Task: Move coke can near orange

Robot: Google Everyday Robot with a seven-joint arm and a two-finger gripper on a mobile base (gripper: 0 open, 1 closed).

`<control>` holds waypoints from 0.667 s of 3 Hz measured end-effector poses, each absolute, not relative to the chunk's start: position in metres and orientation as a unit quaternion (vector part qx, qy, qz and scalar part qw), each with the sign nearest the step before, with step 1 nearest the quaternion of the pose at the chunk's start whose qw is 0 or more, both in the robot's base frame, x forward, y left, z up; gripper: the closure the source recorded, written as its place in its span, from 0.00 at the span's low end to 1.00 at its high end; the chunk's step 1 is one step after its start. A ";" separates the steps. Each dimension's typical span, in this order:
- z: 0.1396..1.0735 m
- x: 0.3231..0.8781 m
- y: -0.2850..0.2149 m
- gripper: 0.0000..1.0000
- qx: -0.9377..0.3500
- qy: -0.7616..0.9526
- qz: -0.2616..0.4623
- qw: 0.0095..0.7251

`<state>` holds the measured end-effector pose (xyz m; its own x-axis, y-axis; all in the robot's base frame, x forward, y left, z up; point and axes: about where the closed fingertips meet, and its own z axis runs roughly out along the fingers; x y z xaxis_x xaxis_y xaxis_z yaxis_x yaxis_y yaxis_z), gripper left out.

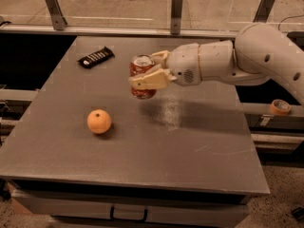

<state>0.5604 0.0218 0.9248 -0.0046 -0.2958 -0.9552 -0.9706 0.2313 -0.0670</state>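
Above the middle of the grey table (199, 146), toward its back half, you have the gripper (144, 71) clenched on the coke can (142, 93). One pale finger (149, 81) crosses the front of the red body and the other sits behind the can's silver top. The can is held close to upright, leaning only slightly, and its base looks to be off the tabletop, though you cannot tell by how much. A soft shadow spreads on the surface to the right of it and a little nearer to you.

The white arm (223, 61) comes in from the right edge of the view, its wrist running almost level across the table to the can.

The orange (99, 121) rests on the table in front of the can and to its left, nearer the front edge, with its small dark dot facing you. Bare table shows between the two; they are near each other but apart, not touching.

A flat black snack bar wrapper (96, 57) lies near the back left corner of the table, set at an angle, to the left of the can and well apart from the orange.

Off the table on the right, a roll of tape (280, 107) sits on a lower ledge under the arm. A glass barrier with metal posts (176, 11) runs along behind the table
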 end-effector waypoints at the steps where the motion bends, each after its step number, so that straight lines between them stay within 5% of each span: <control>1: 0.916 0.539 0.052 0.85 -0.527 0.601 0.376 0.469; 2: 0.906 0.530 0.068 0.61 -0.534 0.595 0.392 0.455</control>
